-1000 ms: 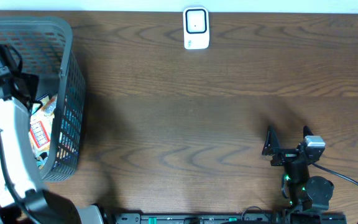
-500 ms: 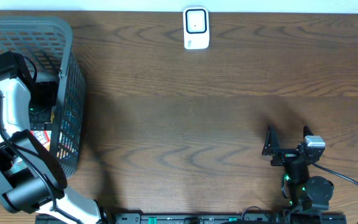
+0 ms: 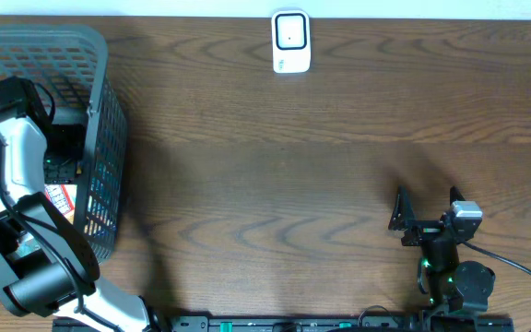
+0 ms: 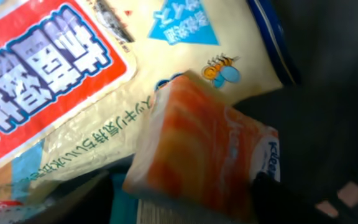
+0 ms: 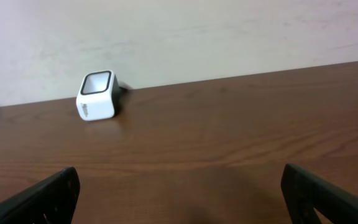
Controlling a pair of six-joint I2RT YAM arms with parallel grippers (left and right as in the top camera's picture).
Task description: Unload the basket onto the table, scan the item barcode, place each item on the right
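Inside the grey basket [image 3: 100, 120] my left gripper [image 4: 182, 208] reaches down over an orange-and-white tissue pack [image 4: 204, 155], the item. Its dark fingers stand on either side of the pack; the right one [image 4: 278, 199] touches the pack's edge, and a thin teal strip shows beside the left one. Whether they clamp the pack does not show. No barcode is visible. The white scanner [image 3: 291, 41] stands at the table's far edge and is also seen in the right wrist view [image 5: 96, 95]. My right gripper [image 3: 425, 210] rests open near the front right, nothing between its fingers [image 5: 42, 196].
A large cream snack bag with a red label [image 4: 61, 81] lies under and beside the tissue pack; its red label shows through the basket [image 3: 60, 195]. The basket's mesh walls surround the left arm. A pale wall [image 5: 179, 31] runs behind the scanner.
The left arm has gone down into the basket and its fingers have drawn in around the tissue pack. The right arm has not moved.
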